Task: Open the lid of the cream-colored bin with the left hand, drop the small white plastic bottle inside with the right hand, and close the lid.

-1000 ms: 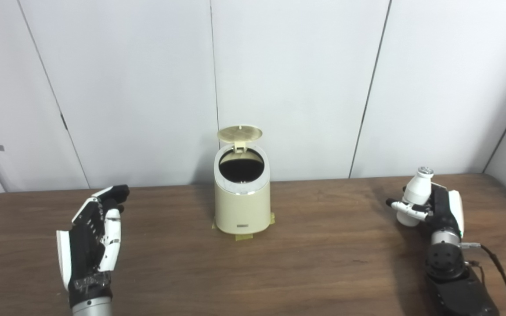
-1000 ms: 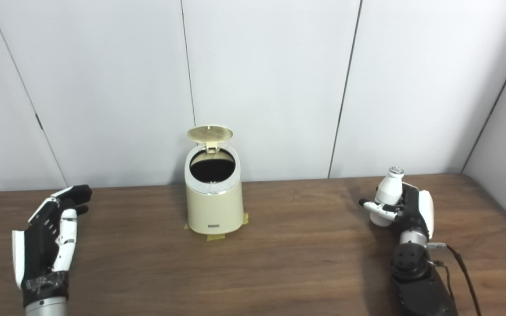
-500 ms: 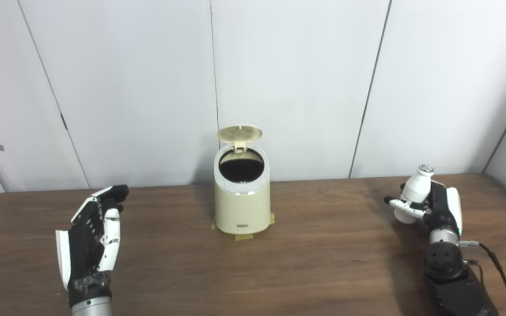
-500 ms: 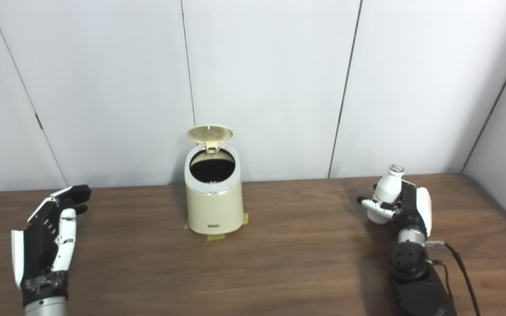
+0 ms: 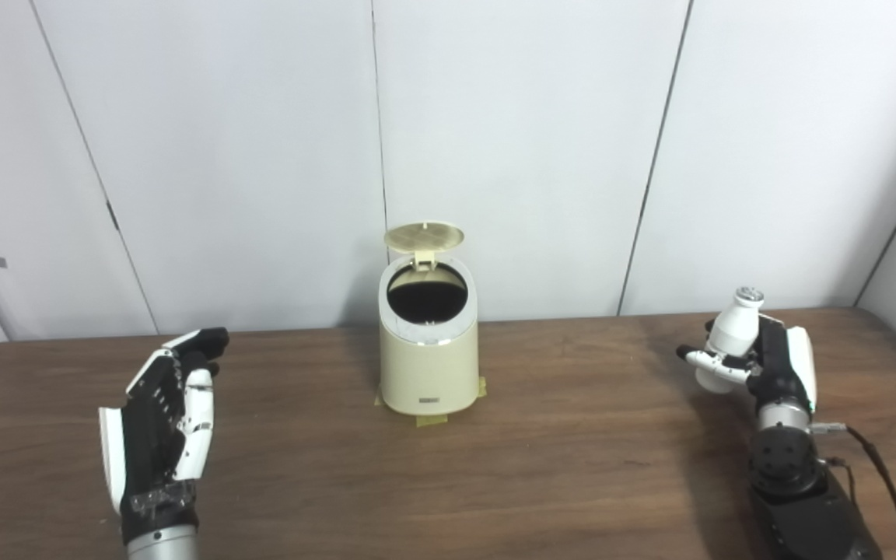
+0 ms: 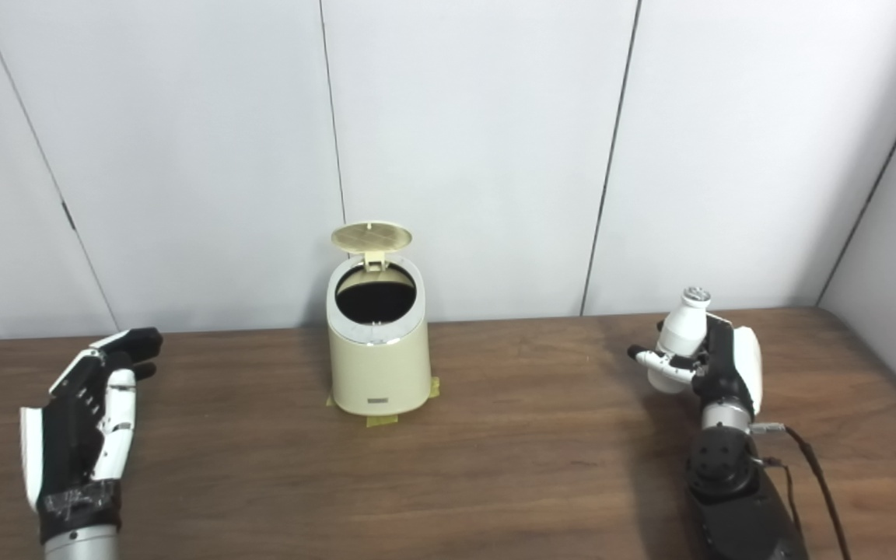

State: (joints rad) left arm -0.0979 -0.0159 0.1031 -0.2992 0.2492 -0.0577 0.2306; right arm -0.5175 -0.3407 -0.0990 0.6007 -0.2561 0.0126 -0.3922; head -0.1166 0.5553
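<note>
Since the earlier frames, the small white plastic bottle (image 5: 728,340) has been carried slightly up and toward the bin by the right hand (image 5: 776,359), while the left hand (image 5: 159,412) has not shifted. The bottle is enclosed by the right fingers (image 5: 708,362), which are wrapped about its lower body; its long axis stands nearly upright, cap uppermost and tilted a little away from the bin. The cream-colored bin (image 5: 428,359) lies well apart on the thumb side of the right hand, its lid (image 5: 425,236) raised upright behind the dark mouth. The left hand is held with fingers loosely curled together and nothing grasped, well clear of the bin on the wooden table (image 5: 557,459). Setting the bottle upright on the table is judged to be required next, still well short of the bin, so that the right hand can open and shift its grip.
</note>
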